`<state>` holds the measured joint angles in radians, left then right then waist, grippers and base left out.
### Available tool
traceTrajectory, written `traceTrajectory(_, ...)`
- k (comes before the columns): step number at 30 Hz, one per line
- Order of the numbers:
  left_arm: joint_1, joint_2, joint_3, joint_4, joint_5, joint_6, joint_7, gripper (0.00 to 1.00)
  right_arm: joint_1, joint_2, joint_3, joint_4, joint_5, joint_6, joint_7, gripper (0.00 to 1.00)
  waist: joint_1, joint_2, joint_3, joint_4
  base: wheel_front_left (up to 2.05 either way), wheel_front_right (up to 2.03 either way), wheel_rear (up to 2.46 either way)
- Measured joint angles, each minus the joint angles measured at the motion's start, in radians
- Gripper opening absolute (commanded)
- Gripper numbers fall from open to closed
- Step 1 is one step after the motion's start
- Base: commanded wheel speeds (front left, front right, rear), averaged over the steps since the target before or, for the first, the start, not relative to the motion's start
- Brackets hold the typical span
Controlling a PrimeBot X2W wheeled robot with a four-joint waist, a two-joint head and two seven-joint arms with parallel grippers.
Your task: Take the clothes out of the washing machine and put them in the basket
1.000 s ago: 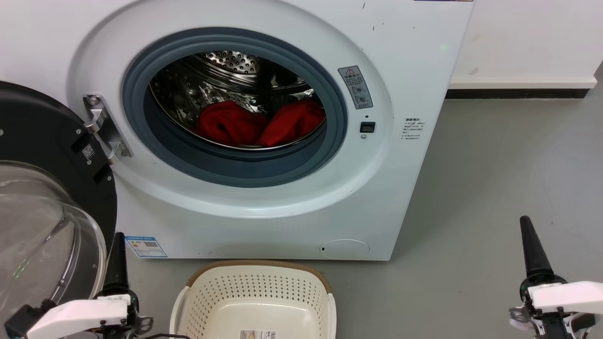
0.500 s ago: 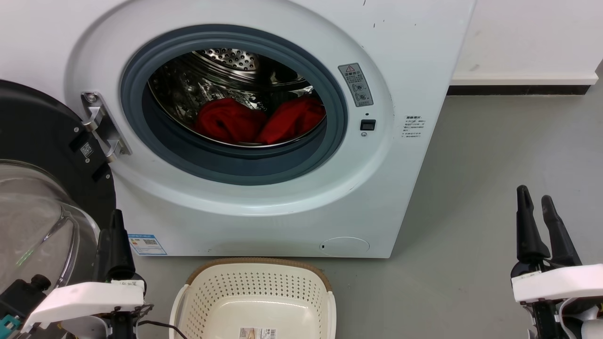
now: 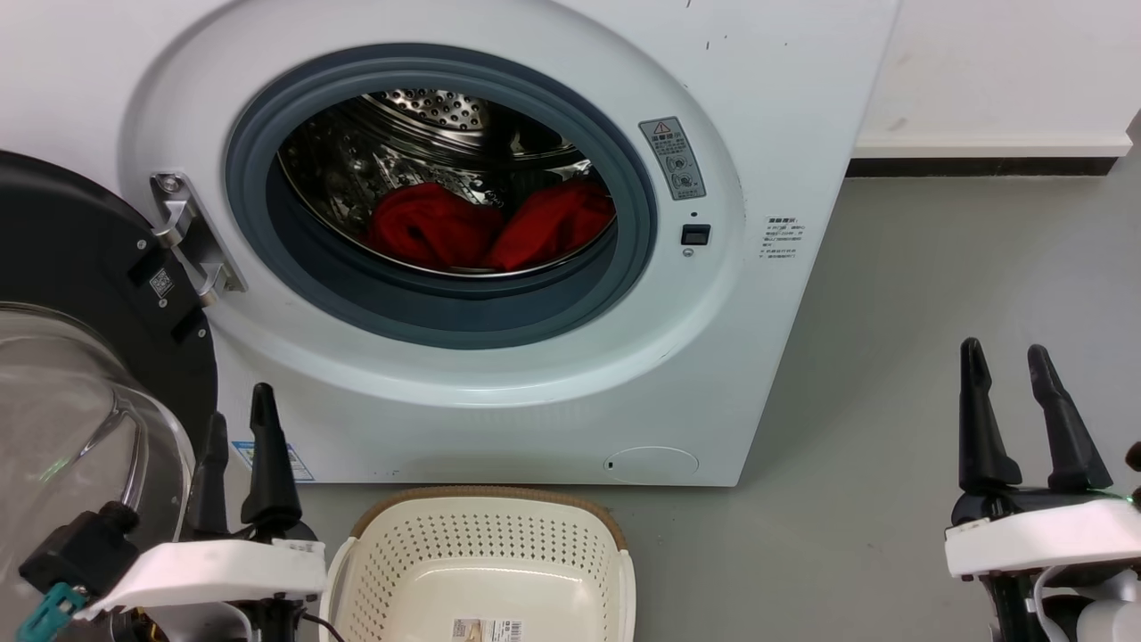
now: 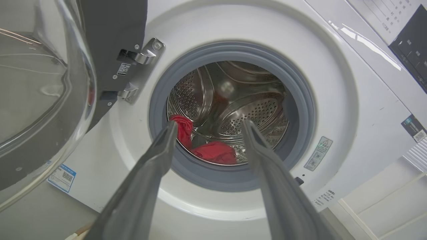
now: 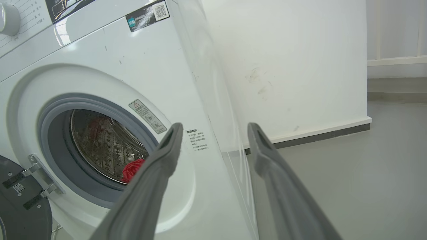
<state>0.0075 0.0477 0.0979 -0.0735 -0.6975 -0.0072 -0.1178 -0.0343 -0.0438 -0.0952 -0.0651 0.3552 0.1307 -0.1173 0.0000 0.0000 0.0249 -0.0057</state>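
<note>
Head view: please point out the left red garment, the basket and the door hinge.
left red garment (image 3: 428,227), head view, middle of the bundle.
basket (image 3: 486,492), head view, brown back rim.
door hinge (image 3: 192,241), head view, metal bracket.

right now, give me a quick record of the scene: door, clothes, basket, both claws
door: open, swung to the left of the washing machine
clothes: two red bundles, side by side in the drum
basket: on the floor before the machine, no clothes in it, paper label on its bottom
left claw: open, holding nothing, left of the basket
right claw: open, holding nothing, over bare floor
</note>
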Motion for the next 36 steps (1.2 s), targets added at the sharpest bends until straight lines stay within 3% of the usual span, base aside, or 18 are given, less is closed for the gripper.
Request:
traceTrajectory(16,0.018,0.011,-0.115,-0.019,0.273,0.038,-0.039,1.0,0.035,-0.002,0.024,0.01,-0.195,0.0,-0.041,1.0,0.0,0.0,0.004,-0.007,0.0,0.0,0.0)
traceTrajectory(36,0.035,0.053,-0.214,0.01,0.451,0.131,-0.087,1.0,0.058,-0.002,0.031,0.043,-0.364,0.0,-0.086,1.0,0.0,0.0,0.01,-0.008,0.0,0.0,0.0)
